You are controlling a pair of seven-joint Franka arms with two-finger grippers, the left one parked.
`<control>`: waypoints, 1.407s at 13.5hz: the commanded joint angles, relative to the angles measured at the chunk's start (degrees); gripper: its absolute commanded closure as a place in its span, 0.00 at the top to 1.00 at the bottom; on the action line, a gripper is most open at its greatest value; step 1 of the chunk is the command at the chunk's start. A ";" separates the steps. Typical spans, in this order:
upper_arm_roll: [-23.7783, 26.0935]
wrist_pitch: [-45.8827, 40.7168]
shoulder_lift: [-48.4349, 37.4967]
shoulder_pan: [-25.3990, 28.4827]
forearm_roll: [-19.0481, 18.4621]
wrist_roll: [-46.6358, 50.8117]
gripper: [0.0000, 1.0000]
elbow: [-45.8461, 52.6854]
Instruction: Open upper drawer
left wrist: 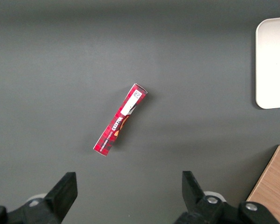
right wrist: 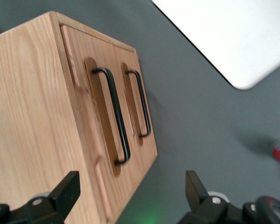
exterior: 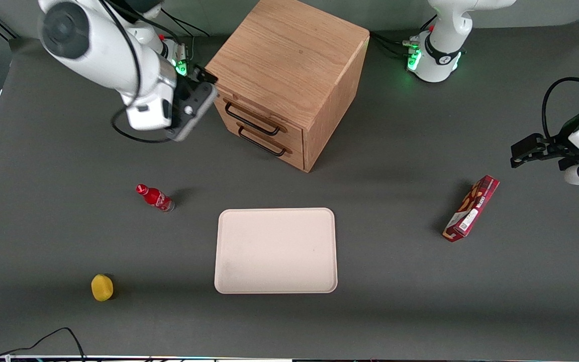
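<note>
Grey table (exterior: 395,311), upper drawer (exterior: 257,119) shut, tool (right wrist: 130,198) spread wide, empty, before the cabinet (exterior: 289,60), wrist view alone showing the gap.

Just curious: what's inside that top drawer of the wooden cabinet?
Cannot be seen: the upper drawer is shut, only its front and black handle showing. The open tool hovers in front of it.
</note>
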 commanded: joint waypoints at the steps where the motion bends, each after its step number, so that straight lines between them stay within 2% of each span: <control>1: 1.61 6.55 3.89 -0.13 1.46 -2.50 1.00 -2.66; 3: 1.78 9.89 6.54 0.31 1.37 -2.41 1.00 -3.54; 7: 3.19 16.40 6.11 0.40 1.46 -2.41 1.00 -10.12; 16: 4.60 18.08 4.53 -0.13 1.64 -2.32 1.00 -15.14; 19: 4.60 19.58 4.53 -0.05 3.39 -2.32 1.00 -16.46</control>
